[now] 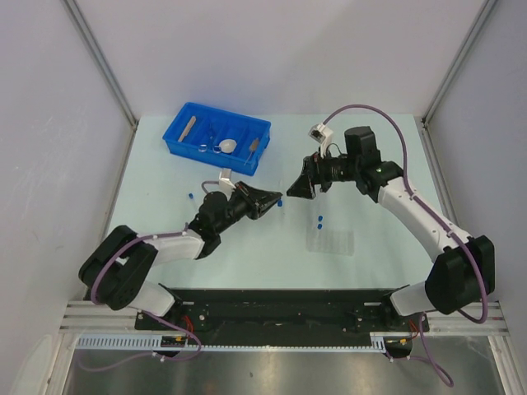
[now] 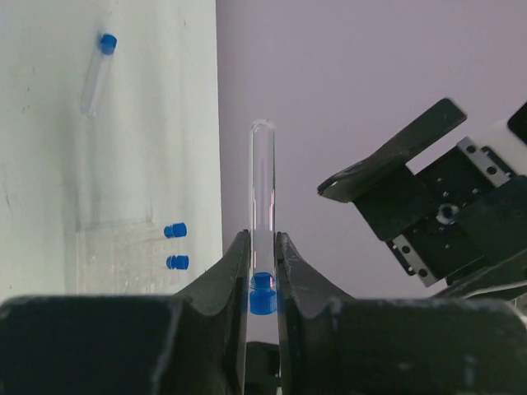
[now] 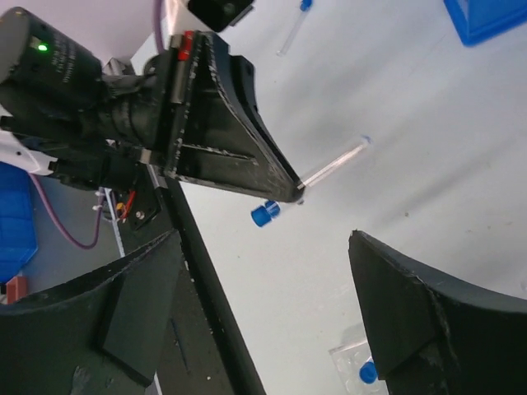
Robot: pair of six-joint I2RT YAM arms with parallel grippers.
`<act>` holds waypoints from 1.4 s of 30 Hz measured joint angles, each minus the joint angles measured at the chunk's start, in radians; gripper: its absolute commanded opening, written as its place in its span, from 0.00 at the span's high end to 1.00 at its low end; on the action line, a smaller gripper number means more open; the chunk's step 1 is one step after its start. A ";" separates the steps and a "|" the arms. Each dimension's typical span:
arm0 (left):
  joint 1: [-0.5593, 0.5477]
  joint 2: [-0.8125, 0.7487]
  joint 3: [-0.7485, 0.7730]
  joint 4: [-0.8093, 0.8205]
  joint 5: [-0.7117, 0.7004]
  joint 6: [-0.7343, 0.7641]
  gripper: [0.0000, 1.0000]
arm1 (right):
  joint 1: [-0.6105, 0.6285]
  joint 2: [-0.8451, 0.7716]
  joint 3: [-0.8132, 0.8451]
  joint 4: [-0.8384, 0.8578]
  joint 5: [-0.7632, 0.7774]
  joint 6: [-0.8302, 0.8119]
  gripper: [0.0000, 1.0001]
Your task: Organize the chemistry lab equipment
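- The table (image 1: 165,247) carries everything. The left arm reaches in from the lower left and the right arm from the right, and their tips are close together over the middle.
- The blue bin (image 1: 185,136) sits at the far left of the table. In it lie the flat wooden stick (image 1: 188,127), the metal tongs (image 1: 211,127), the small white dish (image 1: 228,146) and the brown-handled tool (image 1: 254,146).
- The clear tube rack (image 1: 331,242) lies on the table in front of the right arm, with two blue-capped tubes (image 1: 319,220) standing at its far left corner.
- The left gripper (image 2: 262,247) is narrow, pinching the held tube (image 2: 262,181) just above its blue cap. The clear body sticks out past the fingertips, off the table, toward the other arm.
- The right gripper (image 3: 265,239) has its jaws wide with nothing between them, near the held tube's free end but apart from it.
- A loose tube (image 3: 290,34) lies flat on the table beyond the left gripper, on the bin side.
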 measured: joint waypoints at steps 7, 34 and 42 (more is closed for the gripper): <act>-0.001 0.030 -0.029 0.101 0.050 0.040 0.86 | 0.013 0.075 0.017 0.042 -0.051 0.154 0.17; -0.014 -0.027 -0.039 0.081 0.022 0.133 0.85 | 0.042 0.185 -0.034 0.232 -0.009 0.557 0.62; -0.018 -0.027 -0.039 0.081 0.021 0.135 0.83 | 0.045 0.195 -0.045 0.274 -0.016 0.577 0.74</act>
